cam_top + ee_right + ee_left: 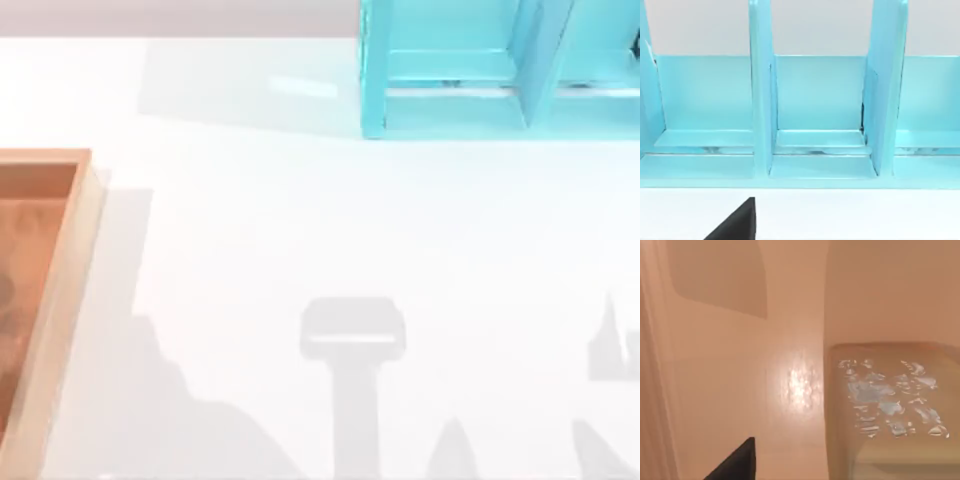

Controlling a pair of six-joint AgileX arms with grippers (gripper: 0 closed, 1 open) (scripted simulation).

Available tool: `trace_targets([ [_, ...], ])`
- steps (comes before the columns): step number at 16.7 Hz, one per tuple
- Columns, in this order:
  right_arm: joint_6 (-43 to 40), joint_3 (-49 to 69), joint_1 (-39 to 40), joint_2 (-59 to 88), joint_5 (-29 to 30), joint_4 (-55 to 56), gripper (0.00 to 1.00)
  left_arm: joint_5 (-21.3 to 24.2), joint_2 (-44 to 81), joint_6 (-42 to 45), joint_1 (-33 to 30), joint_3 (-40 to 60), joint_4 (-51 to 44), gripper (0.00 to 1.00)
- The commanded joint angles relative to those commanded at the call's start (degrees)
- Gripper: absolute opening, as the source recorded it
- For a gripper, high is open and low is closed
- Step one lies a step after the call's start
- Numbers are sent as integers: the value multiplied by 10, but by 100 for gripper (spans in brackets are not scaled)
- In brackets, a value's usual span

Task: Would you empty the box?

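Observation:
The box (72,270) lies at the table's left edge, a shallow wooden tray with an orange-brown floor and light tan rims, partly cut off by the top view's border. In the left wrist view the box floor (740,370) is close below the camera. A tan-brown block (890,405) with glossy patches on its top rests on that floor. A dark part of my left gripper (735,465) shows over the floor, beside the block and apart from it. A dark part of my right gripper (735,225) shows over white table, facing the shelf.
A turquoise shelf unit (480,70) with upright dividers (762,100) stands at the table's back right. Grey shadows of the arms (355,340) fall on the white table's middle and front.

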Motion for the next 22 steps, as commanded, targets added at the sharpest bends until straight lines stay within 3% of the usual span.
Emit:
trace_targets([
  [3, 0, 0, 0, 0, 0, 0, 100, 0, 20, 1, 1, -49, 63, 100],
  [8, 0, 0, 0, 0, 0, 0, 100, 0, 25, 2, 1, -59, 75, 100],
  [21, 0, 0, 0, 0, 0, 0, 100, 0, 25, 2, 1, -59, 75, 2],
  [22, 0, 0, 0, 0, 0, 0, 100, 0, 25, 2, 1, -59, 75, 0],
])
